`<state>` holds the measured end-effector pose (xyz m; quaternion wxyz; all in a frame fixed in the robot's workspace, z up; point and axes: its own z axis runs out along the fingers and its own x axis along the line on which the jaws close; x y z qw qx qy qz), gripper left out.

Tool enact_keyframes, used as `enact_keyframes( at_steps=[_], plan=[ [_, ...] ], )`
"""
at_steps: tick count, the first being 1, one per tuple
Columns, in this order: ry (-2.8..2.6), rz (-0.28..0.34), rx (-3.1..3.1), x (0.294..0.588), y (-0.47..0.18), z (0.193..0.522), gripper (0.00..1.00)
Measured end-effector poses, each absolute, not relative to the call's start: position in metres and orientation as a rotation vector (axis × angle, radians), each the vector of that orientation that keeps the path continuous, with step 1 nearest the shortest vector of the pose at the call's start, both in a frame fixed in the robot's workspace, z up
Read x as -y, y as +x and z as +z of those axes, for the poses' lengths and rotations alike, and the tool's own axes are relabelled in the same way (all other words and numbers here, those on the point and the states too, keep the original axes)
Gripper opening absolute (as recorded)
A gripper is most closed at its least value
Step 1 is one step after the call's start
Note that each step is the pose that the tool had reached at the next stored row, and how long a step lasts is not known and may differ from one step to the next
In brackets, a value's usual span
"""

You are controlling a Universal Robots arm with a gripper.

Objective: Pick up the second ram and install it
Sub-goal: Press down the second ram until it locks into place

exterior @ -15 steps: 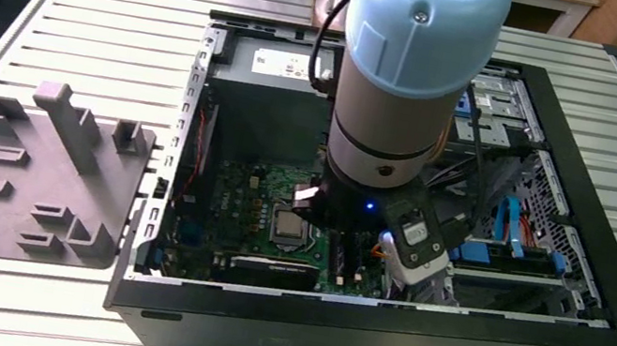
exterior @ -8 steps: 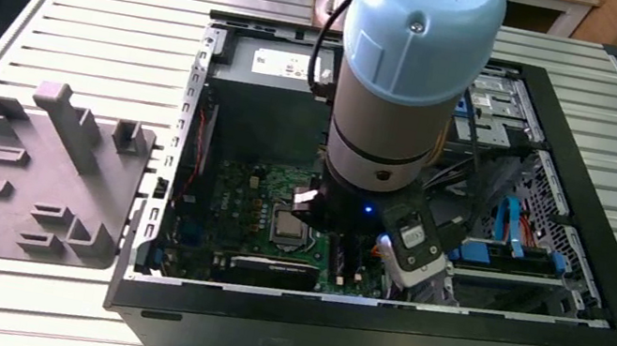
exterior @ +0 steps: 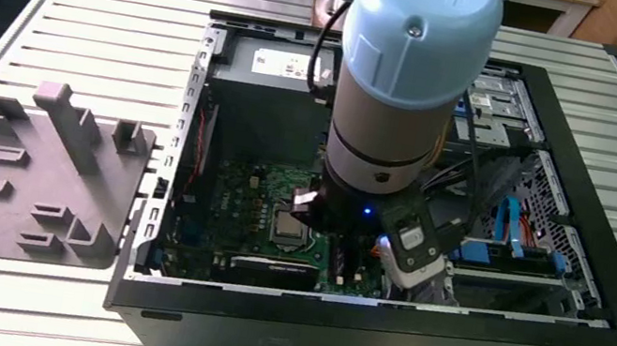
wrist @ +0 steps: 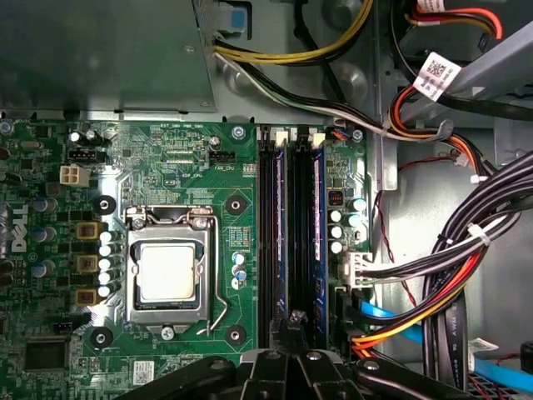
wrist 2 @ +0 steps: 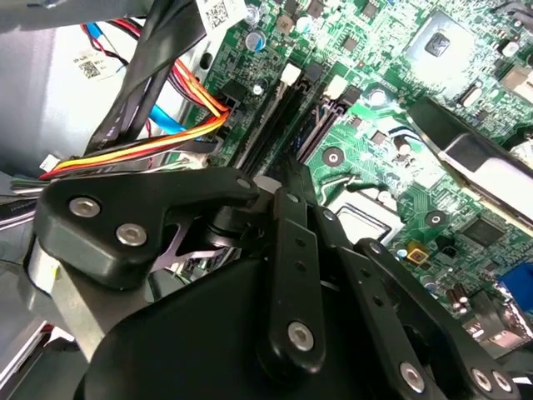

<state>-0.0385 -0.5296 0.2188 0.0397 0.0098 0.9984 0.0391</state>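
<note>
arm [exterior: 407, 86] over open PC case [exterior: 589, 308], grey tray [exterior: 28, 181] alongside

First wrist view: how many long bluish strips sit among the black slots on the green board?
2: one long bluish strip, a second bluish strip beside it, a dark slot between them. The black gripper hides their near ends.

A slatted metal table [exterior: 122, 7] carried two things. An open black computer case [exterior: 381, 338] lay flat across its middle and stopped short of the near edge, while a grey plastic tray [exterior: 28, 181] with upright blocks sat just beside the case, toward the exterior view's left edge
</note>
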Motion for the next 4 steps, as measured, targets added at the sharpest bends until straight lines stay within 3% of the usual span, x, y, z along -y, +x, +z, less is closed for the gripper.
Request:
enact_keyframes(
  at_steps=[4],
  plan=[
    [0.030, 0.119, -3.060, 0.5297, -0.0386, 0.2163, 0.11]
  ],
)
